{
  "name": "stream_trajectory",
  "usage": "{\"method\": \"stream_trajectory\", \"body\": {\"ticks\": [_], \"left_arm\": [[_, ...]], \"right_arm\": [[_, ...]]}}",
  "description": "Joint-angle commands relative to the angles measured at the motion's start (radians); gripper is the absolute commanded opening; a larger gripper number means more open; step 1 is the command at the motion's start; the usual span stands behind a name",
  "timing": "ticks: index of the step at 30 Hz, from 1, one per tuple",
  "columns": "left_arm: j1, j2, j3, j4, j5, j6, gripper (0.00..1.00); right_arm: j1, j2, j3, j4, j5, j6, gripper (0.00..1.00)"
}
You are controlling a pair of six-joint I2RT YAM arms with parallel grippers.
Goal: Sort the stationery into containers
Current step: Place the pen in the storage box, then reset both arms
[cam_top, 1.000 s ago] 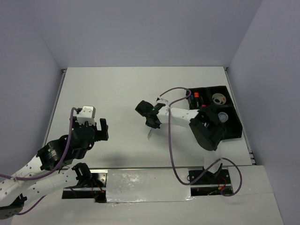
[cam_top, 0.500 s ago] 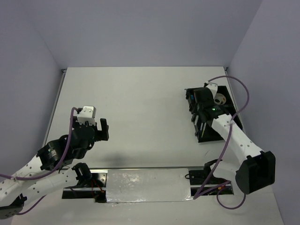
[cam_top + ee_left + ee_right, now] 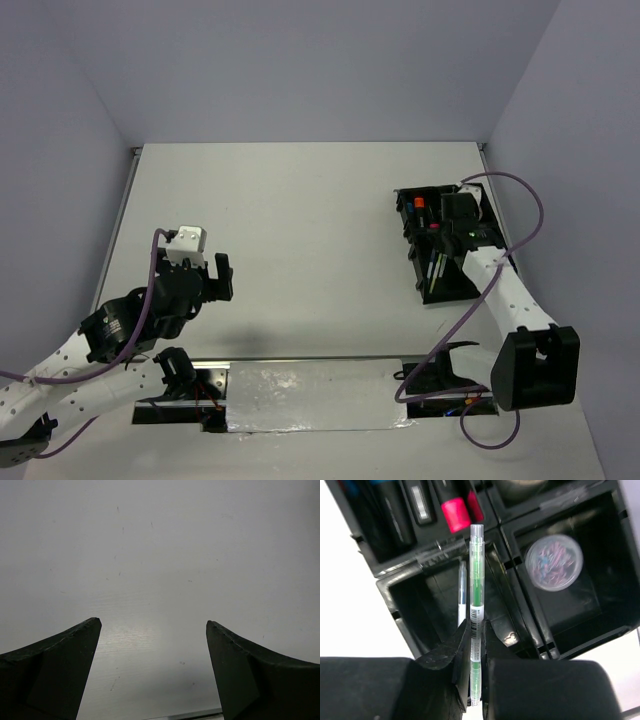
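Pinching green pen (image 3: 476,570): right end effector (image 3: 472,626) | left end effector (image 3: 153,625): spread wide

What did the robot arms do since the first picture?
The right tool swung from the middle of the table over to the black tray on the right, carrying the green pen, which it holds above a compartment with another pen. The left tool stayed open and did not move.

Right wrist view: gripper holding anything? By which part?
Right gripper pinches the clear green pen near its lower end, at the barcode label. Left gripper holds nothing.
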Motion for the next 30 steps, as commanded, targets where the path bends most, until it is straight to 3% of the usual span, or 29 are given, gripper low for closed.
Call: {"method": "stream_trajectory", "body": {"ticks": [1,6,13,19,23,30], "left_arm": [[0.002,0.003,0.003,0.045,-0.005,0.025,0.99],[0.002,0.003,0.002,0.048,0.0,0.028,0.99],[0.002,0.001,0.003,0.048,-0.003,0.027,0.99],[0.002,0.004,0.005,0.045,-0.012,0.021,0.99],[0.014,0.021,0.035,-0.007,-0.096,-0.031,0.99],[0.101,0.001,0.106,-0.131,-0.187,-0.168,0.99]], "right_arm": [[-0.007,0.029,-0.024,0.044,0.008,0.009,0.14],[-0.007,0.026,-0.067,0.073,0.01,0.038,0.21],[-0.006,0.029,-0.078,0.073,0.019,0.075,0.45],[-0.006,-0.066,-0.033,0.016,-0.077,0.083,0.99],[0.002,-0.284,0.049,-0.075,-0.203,0.04,1.0],[0.005,-0.552,0.272,-0.339,-0.214,-0.032,1.0]]}}
